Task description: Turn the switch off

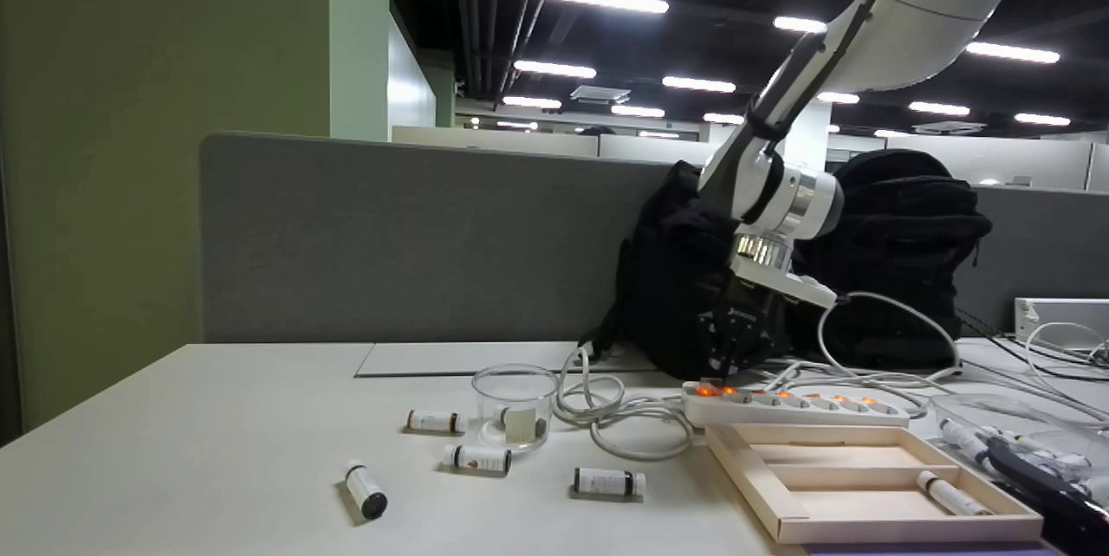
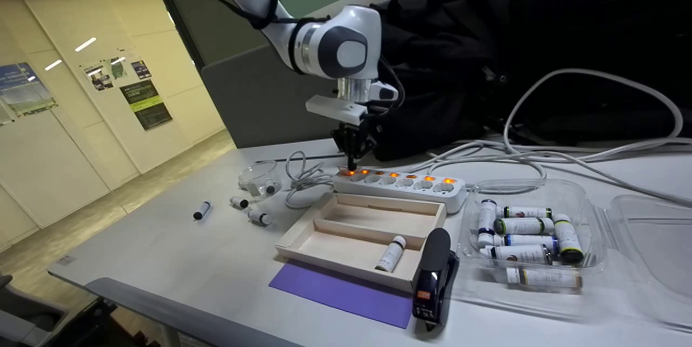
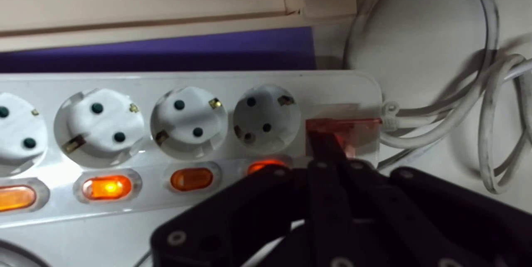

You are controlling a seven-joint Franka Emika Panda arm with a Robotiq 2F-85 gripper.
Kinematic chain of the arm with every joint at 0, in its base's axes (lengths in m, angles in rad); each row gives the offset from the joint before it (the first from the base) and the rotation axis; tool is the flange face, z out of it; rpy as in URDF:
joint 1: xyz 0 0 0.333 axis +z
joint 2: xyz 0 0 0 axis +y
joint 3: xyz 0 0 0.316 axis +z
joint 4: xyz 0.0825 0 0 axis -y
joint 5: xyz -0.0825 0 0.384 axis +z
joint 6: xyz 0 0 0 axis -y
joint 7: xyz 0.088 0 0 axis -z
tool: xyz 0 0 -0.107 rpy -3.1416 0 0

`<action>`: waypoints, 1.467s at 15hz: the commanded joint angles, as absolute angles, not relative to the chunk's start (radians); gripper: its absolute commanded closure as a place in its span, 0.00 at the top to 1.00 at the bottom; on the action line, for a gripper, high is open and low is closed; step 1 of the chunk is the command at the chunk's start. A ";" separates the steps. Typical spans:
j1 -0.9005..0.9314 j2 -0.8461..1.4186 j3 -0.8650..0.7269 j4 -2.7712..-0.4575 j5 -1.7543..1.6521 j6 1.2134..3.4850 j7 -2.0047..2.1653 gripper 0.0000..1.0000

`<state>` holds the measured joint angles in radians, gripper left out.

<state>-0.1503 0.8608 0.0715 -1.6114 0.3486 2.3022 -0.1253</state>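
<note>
Pointing down at the red switch (image 3: 347,136) on the left end of the white power strip (image 1: 797,412), the tool (image 2: 352,165) stands narrow.

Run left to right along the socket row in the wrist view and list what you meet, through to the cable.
First socket (cut off by the picture's edge), second socket, third socket, fourth socket, red switch, white cable.

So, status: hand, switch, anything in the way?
Hand shut, right at the red switch; contact unclear. Switch partly hidden, appears lit orange in both exterior views. No obstruction seen.
</note>
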 commanded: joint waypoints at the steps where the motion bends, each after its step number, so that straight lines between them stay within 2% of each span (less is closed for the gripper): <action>1: -0.140 0.840 0.068 -1.643 0.334 2.315 -0.093 0.00; 17: -0.098 0.869 0.072 -1.653 0.193 2.405 -0.186 0.00; 22: 0.017 0.900 0.005 -1.603 0.002 2.379 -0.144 0.00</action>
